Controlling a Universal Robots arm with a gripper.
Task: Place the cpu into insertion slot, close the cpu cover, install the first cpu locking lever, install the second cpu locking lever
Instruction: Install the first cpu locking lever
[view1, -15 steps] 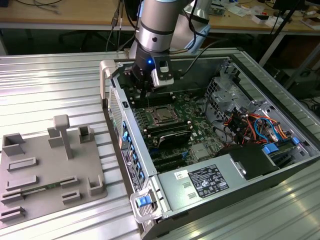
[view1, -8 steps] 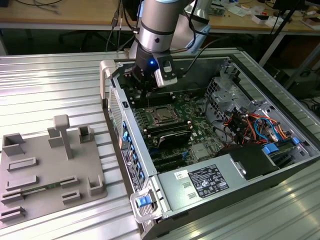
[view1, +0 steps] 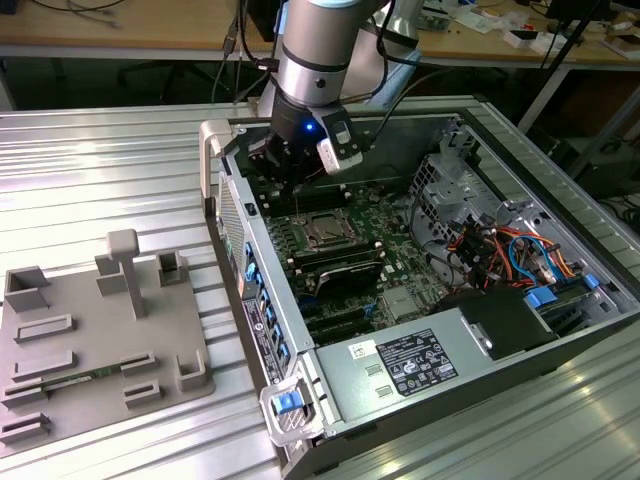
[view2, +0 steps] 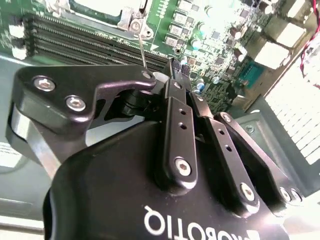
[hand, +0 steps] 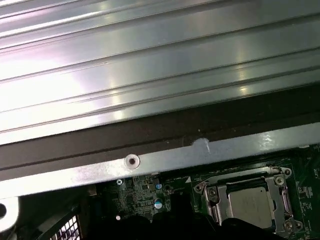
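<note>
— Item: cpu (hand: 250, 206). Location?
— Seated in the insertion slot (view1: 325, 232), framed by the cpu cover (hand: 214, 196), which lies flat.
— Hand (view2: 172, 67)?
— Closed, tip at the thin locking lever (view2: 142, 50). Whether the lever is pinched cannot be told.
— Handling?
— The lever is best pressed steadily and kept from slipping off the tip.

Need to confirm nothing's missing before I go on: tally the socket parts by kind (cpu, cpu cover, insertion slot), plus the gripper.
cpu: 1
cpu cover: 1
insertion slot: 1
gripper: 1
Total: 4
</note>
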